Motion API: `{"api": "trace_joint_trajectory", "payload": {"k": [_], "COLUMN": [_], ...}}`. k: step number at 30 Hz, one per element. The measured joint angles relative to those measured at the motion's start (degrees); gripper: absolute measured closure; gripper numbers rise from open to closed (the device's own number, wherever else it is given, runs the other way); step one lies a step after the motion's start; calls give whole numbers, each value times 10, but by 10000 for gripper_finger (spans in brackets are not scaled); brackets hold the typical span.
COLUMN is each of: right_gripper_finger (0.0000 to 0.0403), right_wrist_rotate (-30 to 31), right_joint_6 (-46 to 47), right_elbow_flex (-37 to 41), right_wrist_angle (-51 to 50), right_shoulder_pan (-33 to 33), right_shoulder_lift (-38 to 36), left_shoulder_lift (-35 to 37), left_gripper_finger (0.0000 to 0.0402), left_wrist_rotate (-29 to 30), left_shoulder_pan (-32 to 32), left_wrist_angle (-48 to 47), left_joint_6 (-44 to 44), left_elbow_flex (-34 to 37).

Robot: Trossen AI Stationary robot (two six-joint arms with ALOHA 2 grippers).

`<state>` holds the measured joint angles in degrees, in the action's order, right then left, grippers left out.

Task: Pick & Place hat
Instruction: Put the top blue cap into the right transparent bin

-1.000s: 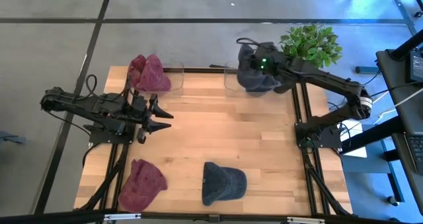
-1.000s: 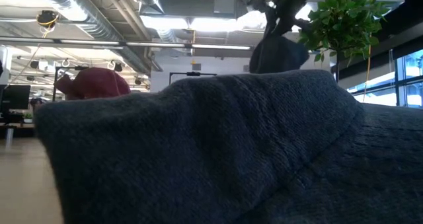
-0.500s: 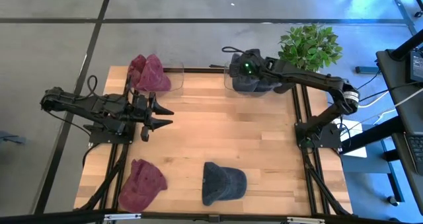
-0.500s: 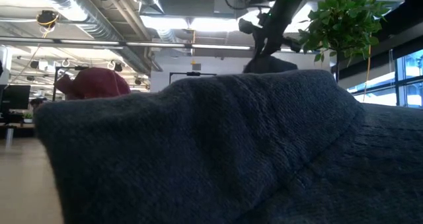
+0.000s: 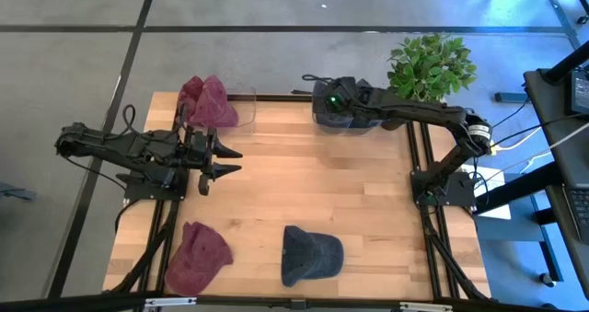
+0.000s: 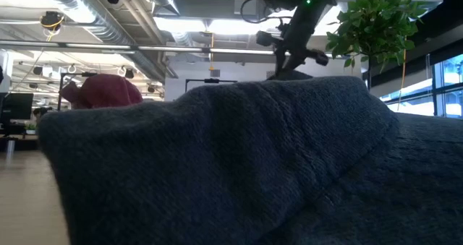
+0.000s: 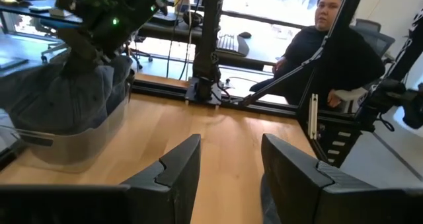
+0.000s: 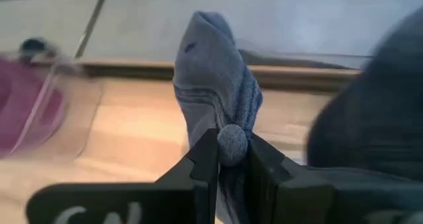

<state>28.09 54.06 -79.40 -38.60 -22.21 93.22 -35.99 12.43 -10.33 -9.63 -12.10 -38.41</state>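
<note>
My right gripper (image 5: pixel 329 100) is at the table's far edge, above a clear bin (image 5: pixel 342 128), and is shut on a grey-blue hat (image 8: pixel 215 78). That hat (image 5: pixel 354 109) sits in the bin beside another dark blue hat (image 8: pixel 370 118). A further blue hat (image 5: pixel 310 254) lies on the table's near part and fills the low view (image 6: pixel 231 165). A maroon hat (image 5: pixel 196 255) lies near the left corner. More maroon hats (image 5: pixel 208 101) fill the far-left clear bin. My left gripper (image 5: pixel 221 161) waits open over the table's left half. My right gripper pinches the grey-blue hat between its two fingers at a round cloth-covered button (image 8: pixel 232 145), with a fold of cloth around it. The rest of the hat stretches away beyond the fingertips (image 8: pixel 206 151) into the bin. The fingers come from above, slanting toward the table's left.
A potted plant (image 5: pixel 433 62) stands beyond the far right corner, close to the right arm. The left wrist view shows the bin of blue hats (image 7: pixel 66 112) and a seated person (image 7: pixel 330 45) beyond the table. Bare wood (image 5: pixel 313 179) lies between the two arms.
My right gripper has carried the grey-blue hat along the far edge toward the table's left and lowered it. The hat, hanging higher before, has sunk into the clear bin. The gripper has stayed shut on it.
</note>
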Motion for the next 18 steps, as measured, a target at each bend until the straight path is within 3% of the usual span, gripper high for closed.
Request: {"api": "trace_joint_trajectory", "payload": {"k": [5, 13, 18], "right_gripper_finger": [351, 351, 351], "right_wrist_rotate": [84, 159, 203], "right_joint_6": [36, 171, 197], "right_elbow_flex": [0, 0, 0], "right_wrist_angle": [-17, -132, -85], "right_shoulder_pan": [10, 11, 11], "right_shoulder_lift": [-13, -18, -18], "left_shoulder_lift": [0, 10, 31], "left_gripper_finger": [245, 244, 244], "left_wrist_rotate": [-1, -49, -52], "left_shoulder_pan": [0, 0, 0], "left_wrist_angle": [-1, -4, -14], "left_joint_6": [3, 22, 28], "left_elbow_flex": [0, 0, 0]}}
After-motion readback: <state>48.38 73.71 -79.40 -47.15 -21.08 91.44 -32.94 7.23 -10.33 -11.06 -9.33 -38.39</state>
